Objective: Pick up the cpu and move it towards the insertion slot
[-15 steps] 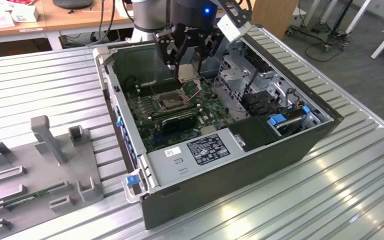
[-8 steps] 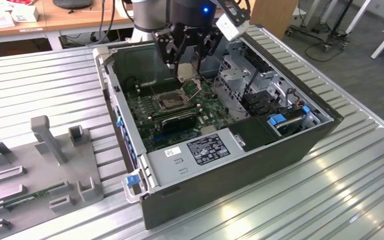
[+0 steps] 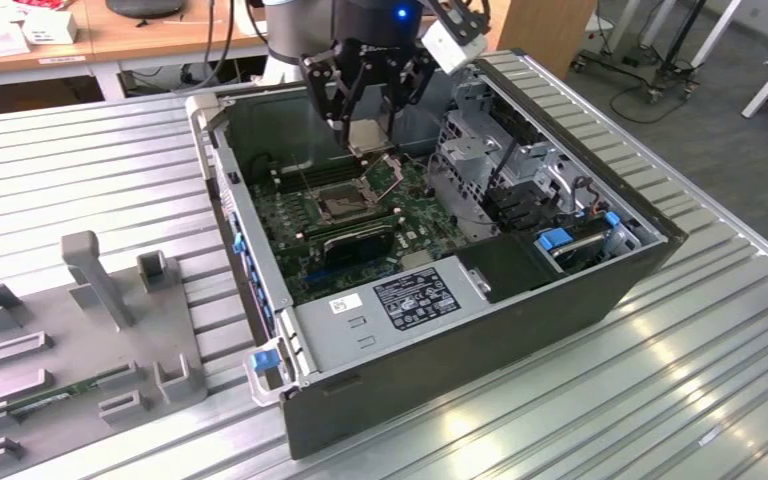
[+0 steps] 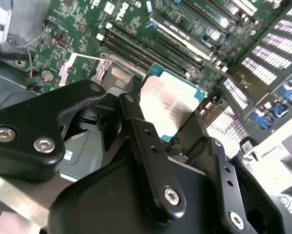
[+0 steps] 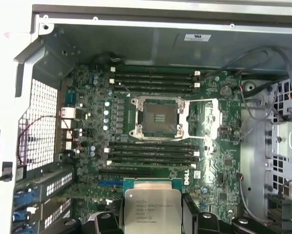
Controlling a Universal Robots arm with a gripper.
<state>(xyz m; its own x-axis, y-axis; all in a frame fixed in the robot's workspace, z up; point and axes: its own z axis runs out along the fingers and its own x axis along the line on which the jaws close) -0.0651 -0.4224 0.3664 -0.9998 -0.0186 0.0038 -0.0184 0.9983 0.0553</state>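
Observation:
My gripper [image 3: 368, 130] hangs inside the open computer case [image 3: 244, 260], shut on the cpu [image 3: 365, 141]. The cpu is a flat square chip with a silvery top, and in both wrist views it sits between the black fingers [image 4: 136, 122]: cpu [image 4: 173, 102], cpu [image 5: 152, 207]. The insertion slot [image 5: 158, 118] is a square socket with a dark centre and a raised metal frame. It lies open on the green motherboard, beyond the held chip. In the exterior view the insertion slot [image 3: 341, 205] is below the gripper and nearer the front of the case.
Long black memory slots [image 5: 153, 80] flank the socket on both sides. A drive cage with cables [image 3: 518, 180] fills the case on the exterior view's right, and a labelled metal cover [image 3: 404, 300] sits at its front. A grey fixture plate [image 3: 77, 340] with a green memory stick [image 3: 57, 395] lies on the exterior view's left.

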